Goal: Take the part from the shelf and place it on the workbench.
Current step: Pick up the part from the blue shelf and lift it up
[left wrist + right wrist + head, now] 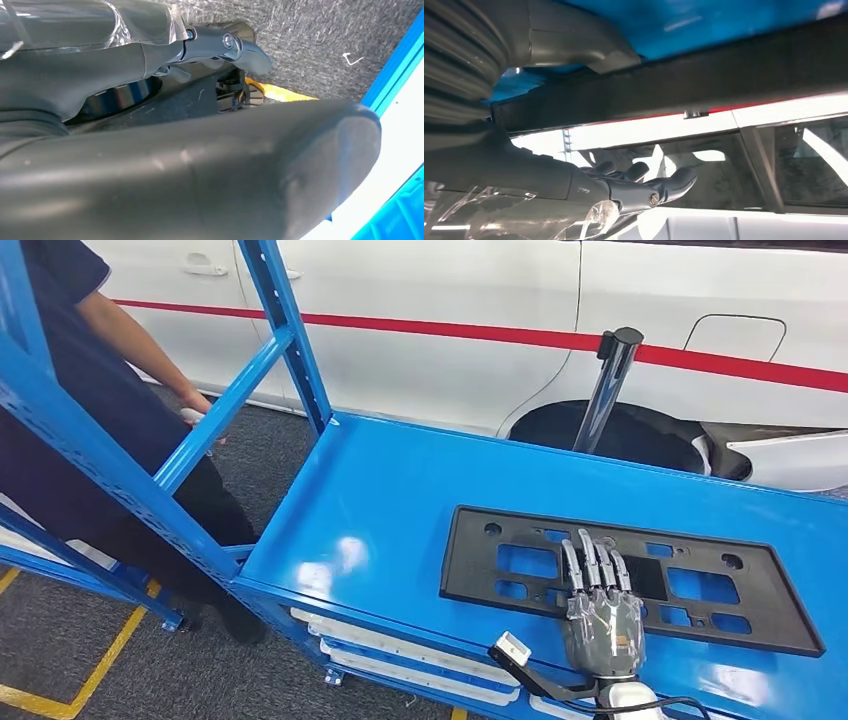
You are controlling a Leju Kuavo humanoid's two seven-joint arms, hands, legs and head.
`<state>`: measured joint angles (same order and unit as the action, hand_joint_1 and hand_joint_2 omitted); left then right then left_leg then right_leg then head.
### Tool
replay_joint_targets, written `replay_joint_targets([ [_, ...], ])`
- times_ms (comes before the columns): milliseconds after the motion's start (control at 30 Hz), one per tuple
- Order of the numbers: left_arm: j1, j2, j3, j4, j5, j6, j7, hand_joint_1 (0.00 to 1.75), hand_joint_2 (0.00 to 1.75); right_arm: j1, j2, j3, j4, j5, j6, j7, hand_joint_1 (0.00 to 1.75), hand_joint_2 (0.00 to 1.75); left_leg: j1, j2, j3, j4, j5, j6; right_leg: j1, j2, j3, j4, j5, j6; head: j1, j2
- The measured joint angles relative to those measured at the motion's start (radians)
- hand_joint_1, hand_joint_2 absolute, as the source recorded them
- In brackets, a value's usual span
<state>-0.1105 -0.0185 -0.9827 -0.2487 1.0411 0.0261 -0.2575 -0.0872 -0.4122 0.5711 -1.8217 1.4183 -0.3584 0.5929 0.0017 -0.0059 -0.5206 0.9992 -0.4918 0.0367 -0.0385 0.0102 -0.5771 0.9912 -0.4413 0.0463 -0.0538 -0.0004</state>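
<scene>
Part (690, 585), a flat black perforated plate, is lying on the blue workbench (400, 490) just in from its near edge, seemingly set down already, since the right hand (600, 615) is hovering over it with fingers (592, 562) stretched straight, grasping nothing

I see bright, even overhead light with white glare patches on the blue workbench (380, 510), soft shadows, a sharp head view, and blurred close-range foregrounds in both wrist views.
</scene>
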Motion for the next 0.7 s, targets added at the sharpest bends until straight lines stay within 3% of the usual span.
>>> replay_joint_targets([
  [33,0.000,0.000,0.000,0.000,0.003,-0.002,-0.003,0.00,0.00,-0.001,-0.001,0.000,0.000,-0.002,0.006,0.002,0.00,1.75,0.002,0.001,-0.023,0.050,-0.026,-0.005,-0.001,-0.001,0.001,-0.001,0.000,-0.004,0.000,0.000],
  [100,-0.004,0.000,0.000,0.000,0.006,-0.005,-0.009,0.00,0.00,-0.002,-0.004,0.000,0.000,-0.010,0.024,0.005,0.87,1.75,0.003,0.001,-0.093,0.194,-0.088,-0.011,0.000,-0.001,0.003,-0.001,-0.002,-0.009,-0.001,0.000],
  [133,-0.006,0.000,0.001,0.000,0.008,-0.007,-0.011,0.00,0.00,-0.002,-0.004,0.000,0.000,-0.017,0.035,0.006,1.31,1.75,0.003,0.001,-0.122,0.251,-0.105,-0.012,0.001,-0.002,0.004,-0.001,-0.003,-0.011,-0.001,0.000],
  [167,-0.008,0.000,0.001,0.000,0.009,-0.008,-0.012,0.00,0.00,-0.003,-0.005,0.000,0.000,-0.025,0.048,0.007,1.75,1.75,0.003,0.001,-0.137,0.275,-0.104,-0.011,0.002,-0.001,0.006,-0.001,-0.004,-0.011,-0.001,0.000],
  [200,-0.009,0.000,0.001,0.000,0.011,-0.009,-0.013,0.00,0.00,-0.004,-0.006,0.000,0.000,-0.034,0.061,0.008,1.75,1.75,0.003,0.001,-0.132,0.257,-0.084,-0.007,0.003,-0.001,0.008,-0.001,-0.005,-0.012,-0.002,0.000],
  [267,-0.006,0.000,0.002,0.000,0.015,-0.010,-0.014,0.00,0.00,-0.009,-0.007,0.000,-0.002,-0.052,0.086,0.008,1.75,1.75,0.000,0.001,-0.074,0.126,-0.012,0.008,0.005,0.003,0.015,-0.002,-0.006,-0.012,-0.002,0.000],
  [333,-0.004,0.001,0.002,0.000,0.017,-0.009,-0.016,0.00,0.00,-0.015,-0.010,0.002,-0.004,-0.062,0.106,0.008,1.75,1.75,-0.008,0.002,-0.024,0.004,0.034,0.022,0.008,0.005,0.018,-0.003,-0.007,-0.006,-0.002,0.000],
  [400,-0.003,0.002,0.002,0.000,0.018,-0.008,-0.019,0.00,0.00,-0.021,-0.014,0.005,-0.006,-0.067,0.120,0.009,1.75,1.75,-0.015,0.003,-0.018,-0.028,0.040,0.030,0.008,0.002,0.021,-0.010,-0.006,0.008,-0.002,0.000],
  [500,-0.002,0.003,0.002,0.000,0.019,-0.006,-0.021,0.00,0.00,-0.026,-0.022,0.009,-0.010,-0.069,0.130,0.009,1.75,1.75,-0.013,0.001,0.002,-0.066,0.063,0.043,0.008,-0.002,0.028,-0.015,-0.012,0.027,0.000,0.000],
  [533,-0.003,0.003,0.002,0.000,0.019,-0.005,-0.022,0.00,0.00,-0.026,-0.025,0.011,-0.011,-0.068,0.132,0.009,1.75,1.75,-0.011,0.001,0.012,-0.080,0.073,0.046,0.010,-0.003,0.016,0.017,-0.033,0.029,0.000,0.000],
  [633,0.000,0.003,0.002,0.000,0.019,-0.002,-0.023,0.00,0.00,-0.026,-0.032,0.016,-0.011,-0.068,0.134,0.008,1.75,1.75,-0.016,0.002,0.017,-0.087,0.079,0.051,0.013,-0.005,-0.071,0.203,-0.123,0.033,0.002,0.000],
  [667,0.002,0.002,0.002,0.000,0.019,-0.001,-0.024,0.00,0.00,-0.026,-0.034,0.017,-0.011,-0.068,0.135,0.008,1.75,1.75,-0.018,0.002,0.017,-0.087,0.078,0.052,0.014,-0.005,-0.090,0.238,-0.129,0.034,0.002,0.000],
  [700,0.004,0.002,0.002,0.000,0.019,0.000,-0.025,0.00,0.00,-0.026,-0.035,0.018,-0.011,-0.067,0.135,0.008,1.75,1.75,-0.019,0.002,0.019,-0.086,0.077,0.053,0.014,-0.005,-0.090,0.234,-0.115,0.034,0.002,0.000],
])
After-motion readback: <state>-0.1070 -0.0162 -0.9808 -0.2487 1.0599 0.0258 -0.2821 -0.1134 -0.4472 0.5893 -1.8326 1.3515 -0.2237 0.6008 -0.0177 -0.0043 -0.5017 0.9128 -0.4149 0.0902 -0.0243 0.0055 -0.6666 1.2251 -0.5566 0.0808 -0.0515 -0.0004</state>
